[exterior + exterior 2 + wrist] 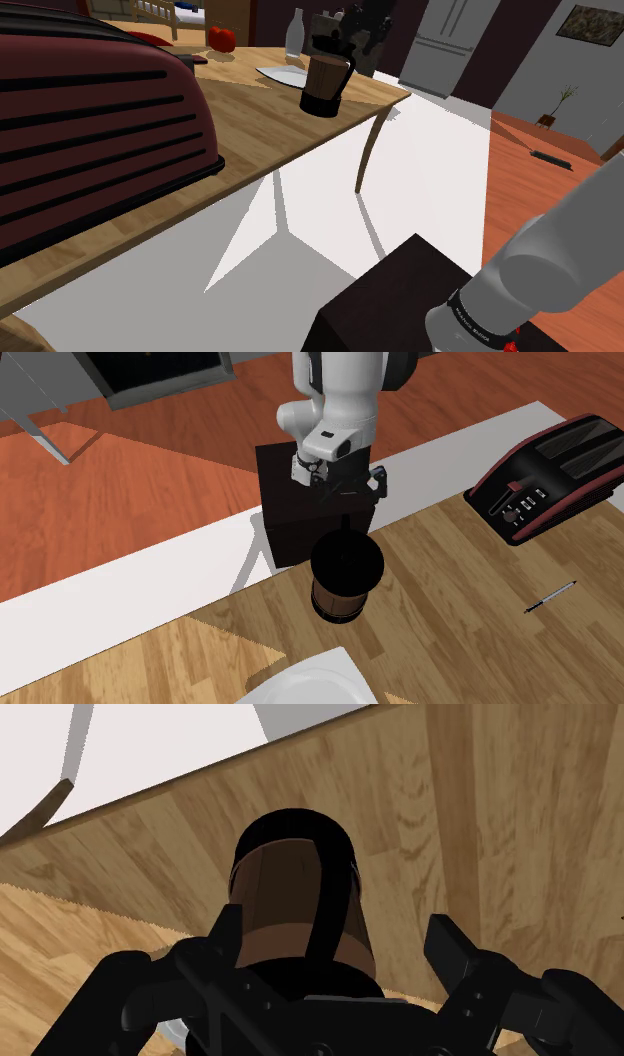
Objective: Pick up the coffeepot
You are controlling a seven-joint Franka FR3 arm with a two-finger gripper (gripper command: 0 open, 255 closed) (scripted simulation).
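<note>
Tool (337, 924) wide open above the coffeepot (295, 874), which stands upright near the tabletop (480, 824) edge. Pot sits between the fingers (228, 939), nearer one (no contact that I can see). Centre it first, drop straight down, close on the brown body below the black lid (345, 560).

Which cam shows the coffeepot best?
Shoulder view: the coffeepot stands side-on, whole, on the table. Second exterior view looks down on its black lid; wrist view has it close, partly hidden by the gripper.

Coffeepot (345, 587) on table (470, 652), plate (315, 682) near, toaster (550, 472) well apart.
</note>
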